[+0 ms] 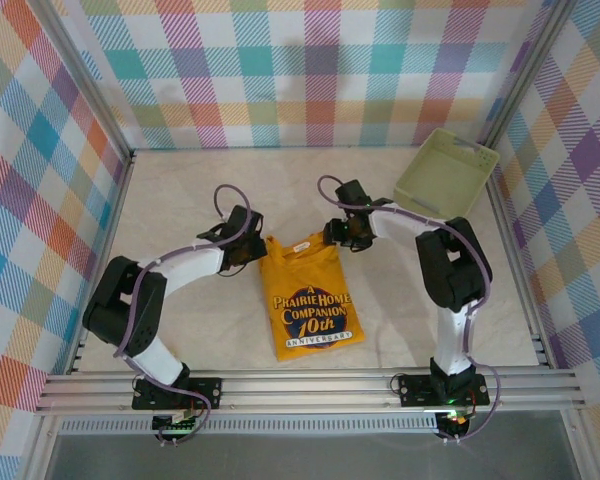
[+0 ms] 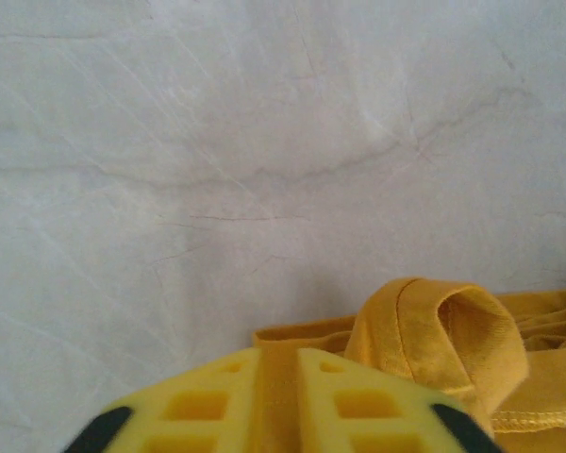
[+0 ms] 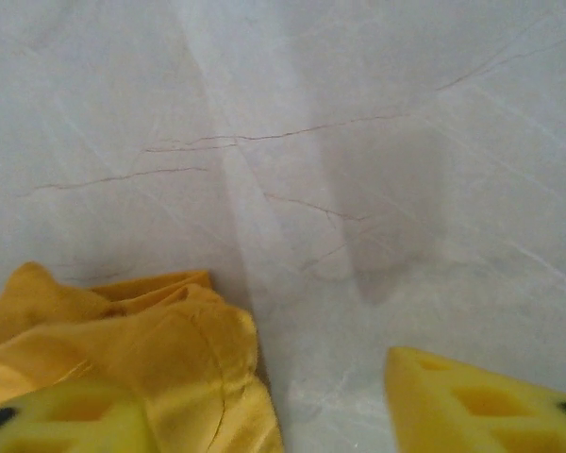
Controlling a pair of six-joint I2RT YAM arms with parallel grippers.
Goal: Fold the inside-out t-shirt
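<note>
Mustard-orange cotton t-shirt [image 1: 310, 300] on pale table [image 1: 180, 200]; left gripper [image 2: 278, 357] nearly closed at its far edge, grip uncertain; right gripper [image 3: 236, 377] spread wide.

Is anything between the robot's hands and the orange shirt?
No, nothing visible. The left gripper is nearly closed at the t-shirt's far edge, and the open right gripper sits at the other far corner.

Only readable txt = dark print on t-shirt [image 1: 308, 300], top view: "A PRAIRIE HOME COMPANION 10th ANNIVERSARY". Layout: small "A" on top, "PRAIRIE HOME" then "COMPANION" in big caps, "10th" in script under that, "ANNIVERSARY" in small caps on curved banner at bottom. Txt reads upright from near edge of counter. Neck label [image 1: 301, 245]: marks too small to read.
</note>
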